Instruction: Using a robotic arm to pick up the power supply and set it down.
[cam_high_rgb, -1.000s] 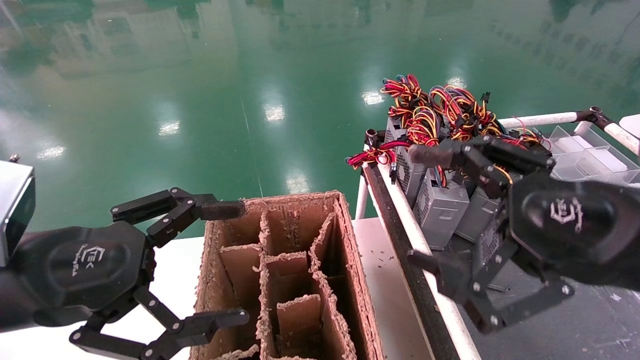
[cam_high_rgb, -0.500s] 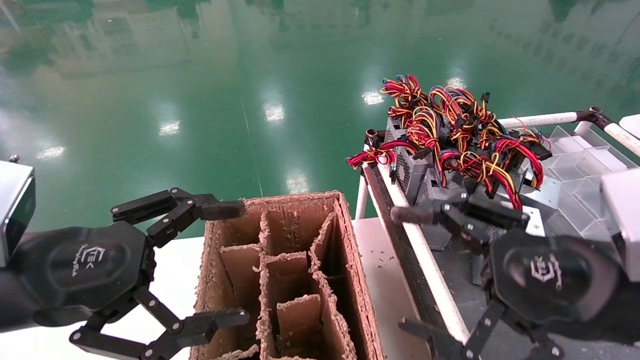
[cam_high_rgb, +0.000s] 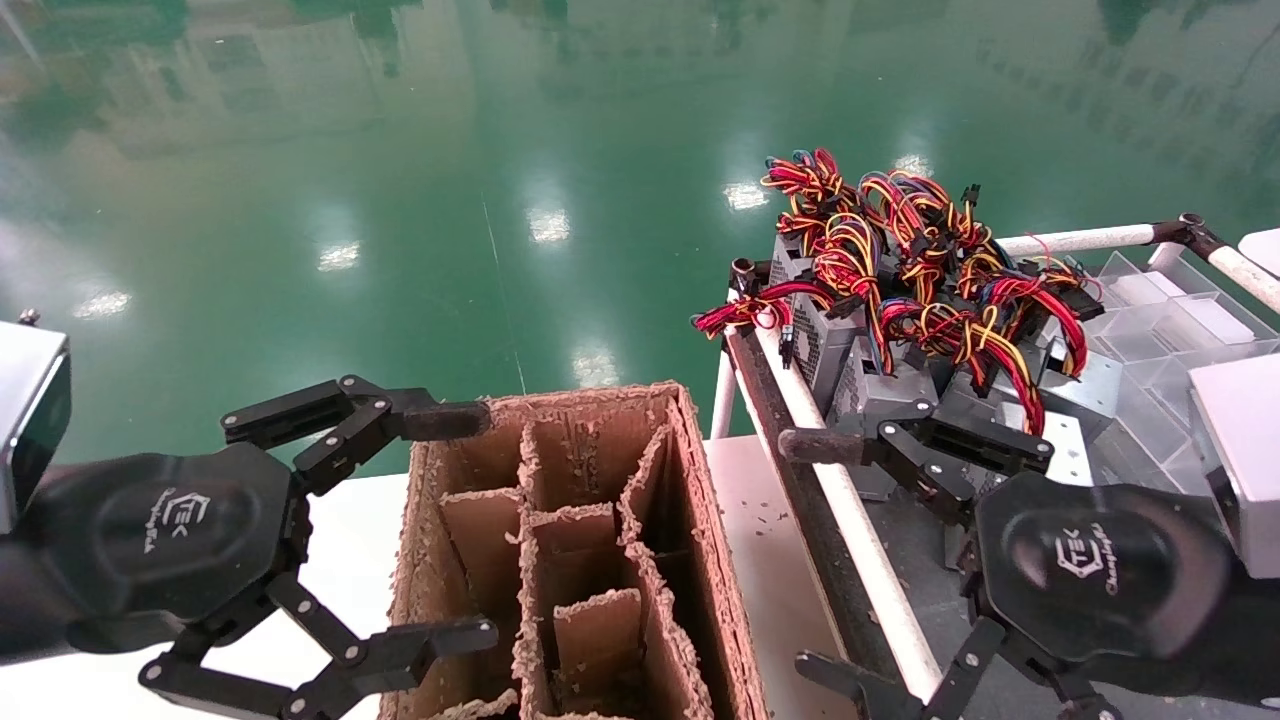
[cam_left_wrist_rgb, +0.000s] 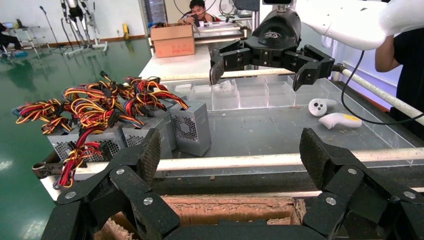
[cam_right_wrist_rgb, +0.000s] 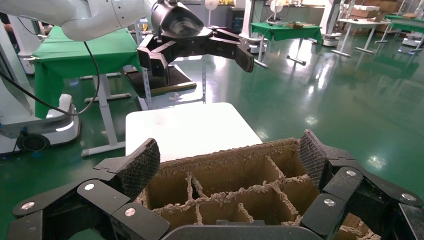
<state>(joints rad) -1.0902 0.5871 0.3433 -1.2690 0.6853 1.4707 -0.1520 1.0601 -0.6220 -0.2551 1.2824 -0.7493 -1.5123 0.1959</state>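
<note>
Cart: grey-floored trolley with white tube rails, at the robot's right, beside the white table.
Carton: brown divided cardboard box on the table, compartments empty as far as visible.
Pile: small grey sheet-metal power supplies with perforated fan grilles, clustered at the cart's far end under tangled red, yellow, orange and black wires; none lifted.
Right tool: black linkage-finger right gripper on the glossy white arm, spread wide, empty, straddling the cart's near rail, near the pile but apart from it.
Left tool: black left gripper, equally wide, empty, hovering at the carton's left edge.
Progress: nothing grasped yet; reach, pick-up and set-down all judged outstanding.
</note>
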